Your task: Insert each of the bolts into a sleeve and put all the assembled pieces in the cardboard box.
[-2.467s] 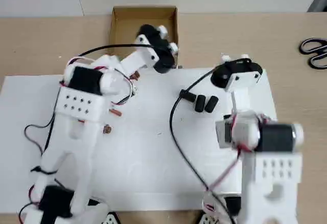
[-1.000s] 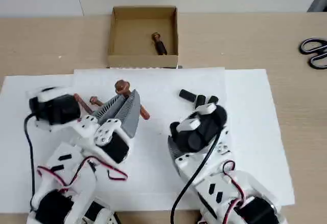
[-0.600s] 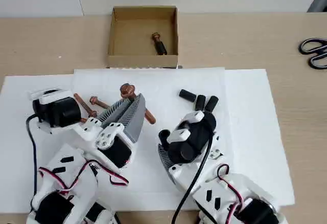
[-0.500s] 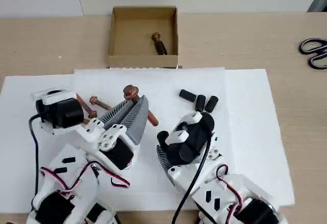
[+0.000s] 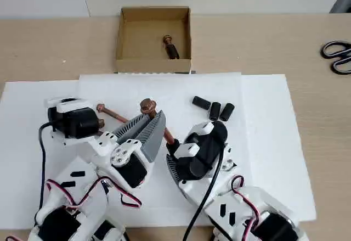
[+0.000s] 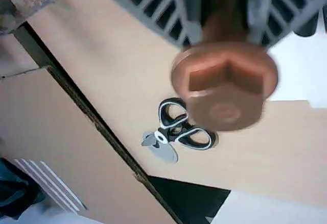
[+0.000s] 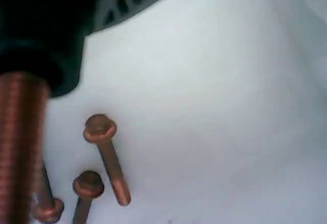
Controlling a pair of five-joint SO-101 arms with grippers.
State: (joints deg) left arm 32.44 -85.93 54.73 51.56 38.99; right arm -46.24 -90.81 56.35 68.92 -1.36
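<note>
I have the left claw (image 5: 149,116) pressed onto a copper-coloured hex-head bolt (image 5: 147,107) just below its head, over the middle of the white paper sheet (image 5: 274,142) that covers the near half of the light wooden surface (image 5: 263,38). The bolt's shaft slants toward the right claw (image 5: 174,152). That claw is pinching a black cylindrical sleeve (image 7: 46,55), and in the right wrist view the threaded end meets the sleeve's mouth; I cannot tell how deep it sits. Three spare black sleeves (image 5: 214,110) lie close together on the sheet, just beyond the right claw toward the far edge. Three loose copper bolts (image 7: 104,157) lie on the sheet on the left arm's side, near one another. The open brown cardboard box (image 5: 127,32) sits by the far edge, just past the sheet, with one assembled bolt-and-sleeve piece (image 5: 170,46) inside, near its right wall. Black-handled scissors (image 5: 337,56) lie at the surface's right edge.
</note>
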